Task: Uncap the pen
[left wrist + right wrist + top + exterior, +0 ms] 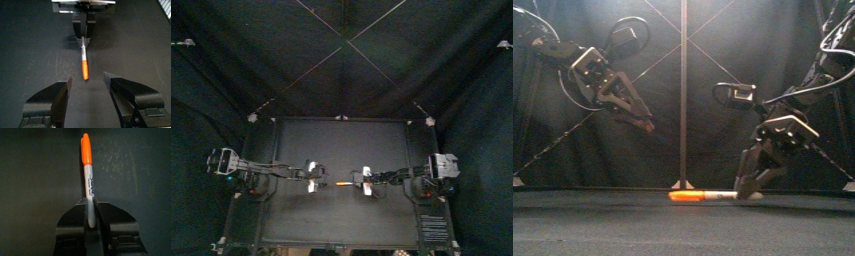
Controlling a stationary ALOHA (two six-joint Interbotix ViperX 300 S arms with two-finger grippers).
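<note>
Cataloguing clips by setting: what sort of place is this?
Probably a robot lab booth: black curtains enclose a small table; the left gripper hovers open by a pen, the right gripper shut on it.

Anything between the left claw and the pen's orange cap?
Nothing visible. The left claw is open and raised, with a clear line to the orange cap. The right claw holds the pen by its grey end, on the cap's far side.

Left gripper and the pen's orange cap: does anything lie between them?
Nothing. The left wrist view shows only bare black table between the open left gripper and the orange cap.
</note>
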